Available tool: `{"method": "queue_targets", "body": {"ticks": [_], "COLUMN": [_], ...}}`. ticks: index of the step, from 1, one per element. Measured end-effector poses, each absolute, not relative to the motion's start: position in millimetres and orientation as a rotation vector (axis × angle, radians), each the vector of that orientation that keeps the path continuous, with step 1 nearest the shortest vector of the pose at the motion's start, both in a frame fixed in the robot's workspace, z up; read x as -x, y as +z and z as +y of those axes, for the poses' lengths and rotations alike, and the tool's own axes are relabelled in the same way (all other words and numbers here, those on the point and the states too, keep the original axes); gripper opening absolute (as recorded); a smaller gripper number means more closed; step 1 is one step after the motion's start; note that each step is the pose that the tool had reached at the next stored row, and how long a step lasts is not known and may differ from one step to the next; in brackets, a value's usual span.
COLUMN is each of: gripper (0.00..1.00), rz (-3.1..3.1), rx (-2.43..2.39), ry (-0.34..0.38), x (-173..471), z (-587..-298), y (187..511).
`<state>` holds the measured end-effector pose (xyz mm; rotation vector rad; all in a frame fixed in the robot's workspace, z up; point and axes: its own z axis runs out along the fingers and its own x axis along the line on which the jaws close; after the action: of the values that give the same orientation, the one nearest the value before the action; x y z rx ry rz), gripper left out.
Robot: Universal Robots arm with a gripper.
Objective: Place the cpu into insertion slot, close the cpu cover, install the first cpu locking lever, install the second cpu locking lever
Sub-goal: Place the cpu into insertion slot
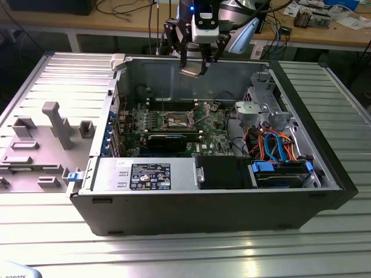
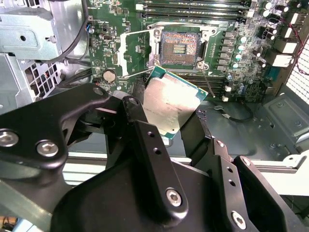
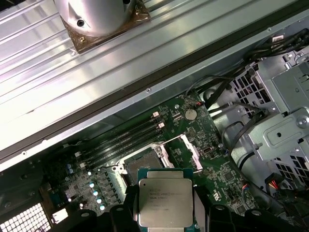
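Gripping the chip [image 2: 169,102] by its edges, the tool [image 1: 194,68] should lower it level, squared to the open socket [image 2: 179,48] (cover [image 3: 192,152] raised).

We log an open black computer case [image 1: 203,211] lying on a slatted aluminium table [image 1: 174,255]. Along its near wall sits a silver power supply [image 1: 145,175]. Toward the exterior view's right, blue and orange cables [image 1: 278,145] run below a metal drive cage [image 1: 264,107]. A grey fixture tray [image 1: 46,139] lies beside the case on the exterior view's left. In the first wrist view, a coin cell battery [image 3: 191,114] sits on the green motherboard [image 3: 215,166].
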<state>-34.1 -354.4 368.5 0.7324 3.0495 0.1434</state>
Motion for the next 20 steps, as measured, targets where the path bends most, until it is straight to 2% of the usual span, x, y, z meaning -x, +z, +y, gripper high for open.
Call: {"method": "queue_targets", "body": {"ticks": [20], "gripper": [0.54], "rz": [3.033], "rx": [-0.792], "ry": [0.143], "x": [34.0], "z": [-354.4], "y": [368.3]}}
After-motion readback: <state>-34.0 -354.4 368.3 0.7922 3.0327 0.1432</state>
